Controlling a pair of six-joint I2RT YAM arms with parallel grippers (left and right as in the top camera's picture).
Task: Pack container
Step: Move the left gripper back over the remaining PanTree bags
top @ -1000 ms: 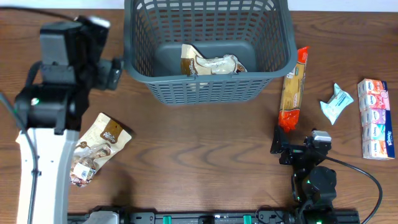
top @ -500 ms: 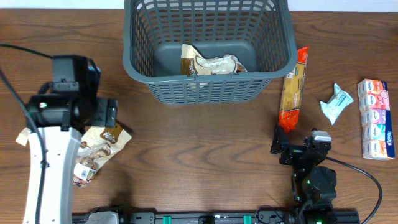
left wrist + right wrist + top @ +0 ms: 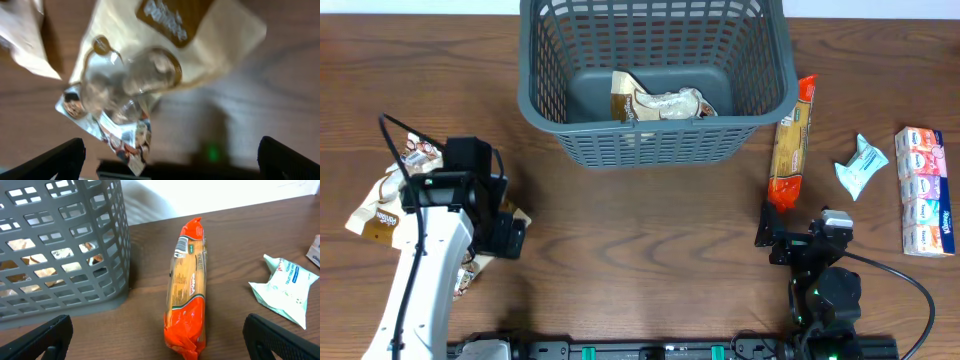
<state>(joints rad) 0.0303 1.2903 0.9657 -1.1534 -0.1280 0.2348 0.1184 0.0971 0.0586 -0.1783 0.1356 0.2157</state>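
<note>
Brown wood tabletop [image 3: 640,250], viewed from above: the left gripper [image 3: 169,152] has swung away from the 9 o'clock side of the container [image 3: 655,148] and dropped to 7 o'clock. It now sits over a cream snack pouch [image 3: 150,75] with its jaws spread wide and nothing between them. The move suggests a second pickup is being lined up, since one pouch [image 3: 655,102] already lies in the basket. The container sits at 12 o'clock, mouth upward, its long axis running 9 to 3 o'clock. Another cream pouch [image 3: 382,205] lies at 9 o'clock. The right gripper [image 3: 159,342] rests at 5 o'clock, also wide open and empty, facing an orange pasta packet [image 3: 792,145] just beside the basket.
</note>
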